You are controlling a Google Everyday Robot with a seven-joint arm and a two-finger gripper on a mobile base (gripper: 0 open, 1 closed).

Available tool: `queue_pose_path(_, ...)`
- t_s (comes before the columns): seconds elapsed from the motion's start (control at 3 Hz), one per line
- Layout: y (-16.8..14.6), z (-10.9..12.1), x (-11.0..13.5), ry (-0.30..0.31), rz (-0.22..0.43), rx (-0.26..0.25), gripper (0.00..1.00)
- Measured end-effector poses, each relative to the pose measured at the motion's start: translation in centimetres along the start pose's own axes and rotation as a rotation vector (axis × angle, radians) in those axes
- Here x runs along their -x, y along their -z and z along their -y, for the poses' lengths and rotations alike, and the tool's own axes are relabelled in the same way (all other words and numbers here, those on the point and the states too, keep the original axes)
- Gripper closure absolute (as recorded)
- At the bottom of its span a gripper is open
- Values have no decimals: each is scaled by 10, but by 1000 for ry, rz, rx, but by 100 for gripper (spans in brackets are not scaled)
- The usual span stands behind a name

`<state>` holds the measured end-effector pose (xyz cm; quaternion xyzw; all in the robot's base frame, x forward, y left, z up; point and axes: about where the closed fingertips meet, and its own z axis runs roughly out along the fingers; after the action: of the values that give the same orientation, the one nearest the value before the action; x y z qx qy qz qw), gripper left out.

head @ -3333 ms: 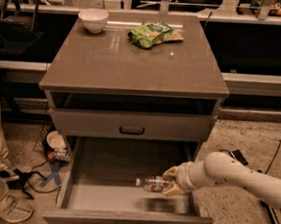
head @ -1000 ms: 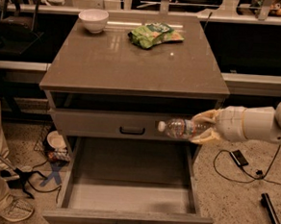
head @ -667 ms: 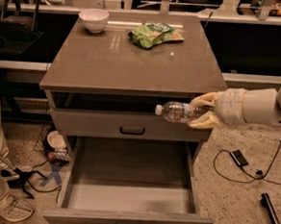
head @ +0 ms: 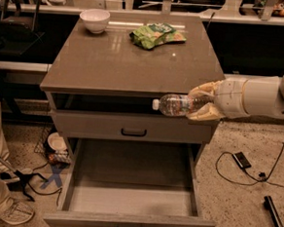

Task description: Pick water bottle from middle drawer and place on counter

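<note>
Water bottle (head: 176,104): held level in the air, just below the counter's front-right edge, cap leftward; judged light, thin-walled, slippery, easily dented.
Gripper (head: 203,106): closed on the bottle's base end, beside the front-right corner.
Counter (head: 121,60): bowl (head: 94,20) at back-left corner, snack bag (head: 157,35) by back edge; front half bare.
Middle drawer (head: 130,175): open below, floor bare.

You'll find the gripper (head: 201,108) at the front right corner of the counter (head: 130,66), holding the water bottle (head: 174,104) sideways before the front edge, above the open middle drawer (head: 131,200). At the counter's back sit a bowl (head: 95,19) on the left and a snack bag (head: 157,35) on the right
</note>
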<state>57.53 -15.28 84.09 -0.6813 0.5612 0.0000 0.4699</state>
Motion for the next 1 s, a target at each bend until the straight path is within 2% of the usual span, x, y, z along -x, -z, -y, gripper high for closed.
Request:
queue_pose_path(0.33,8,21,-4,10,-30,-12,100)
queue_pose_path(0.67,13,62,-8,23,-75,-9,100)
queue_pose_path(1.0,0,88,-3,36,-81,25,100)
